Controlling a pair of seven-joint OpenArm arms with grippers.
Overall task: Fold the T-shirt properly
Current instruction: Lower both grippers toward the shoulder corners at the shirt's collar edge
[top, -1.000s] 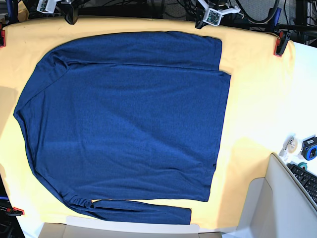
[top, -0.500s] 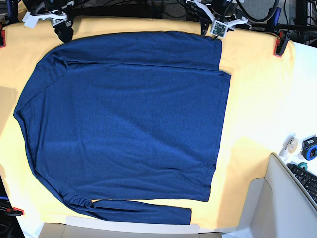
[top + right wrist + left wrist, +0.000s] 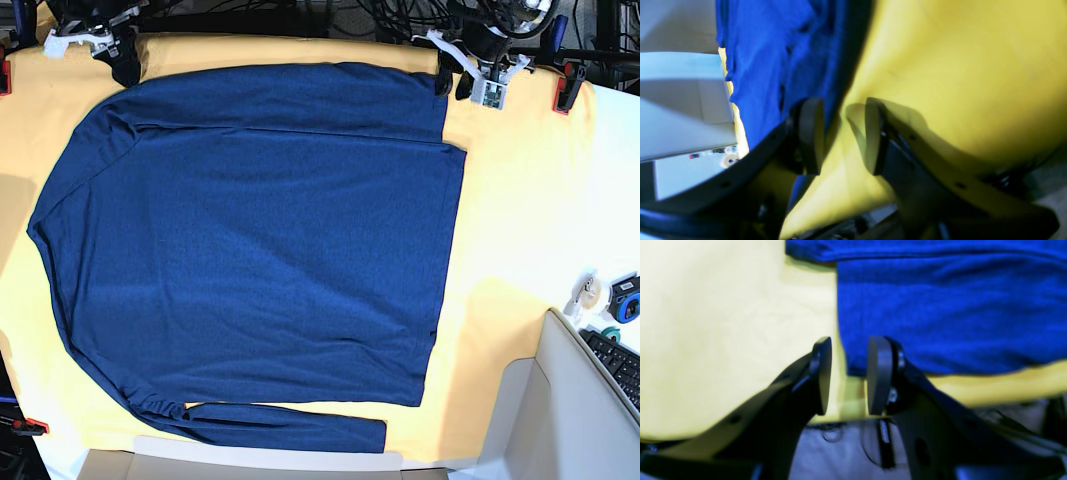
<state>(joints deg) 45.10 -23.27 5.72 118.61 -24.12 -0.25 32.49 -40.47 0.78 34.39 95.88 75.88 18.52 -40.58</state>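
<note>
The dark navy T-shirt (image 3: 250, 240) lies spread flat on the yellow table cloth (image 3: 520, 200), with one long sleeve folded along the far edge and the other along the near edge. My left gripper (image 3: 848, 375) is open high above the cloth, and the corner of the far sleeve's cuff (image 3: 853, 366) lies below its fingertips. In the base view this left gripper (image 3: 453, 84) sits at the shirt's far right corner. My right gripper (image 3: 841, 136) is open too, high above the T-shirt's edge (image 3: 773, 66) at the far left shoulder (image 3: 125, 70). Neither gripper holds fabric.
Red clamps (image 3: 567, 88) (image 3: 30, 427) pin the cloth at the table's corners. White boxes stand at the near edge (image 3: 240, 465) and the near right (image 3: 560, 420). A keyboard (image 3: 620, 365) and tape rolls (image 3: 590, 292) lie at the right.
Both grippers have gone from shut to open. The left one has come down and to the right, still high above the sleeve cuff corner. The right one has come down toward the shoulder edge.
</note>
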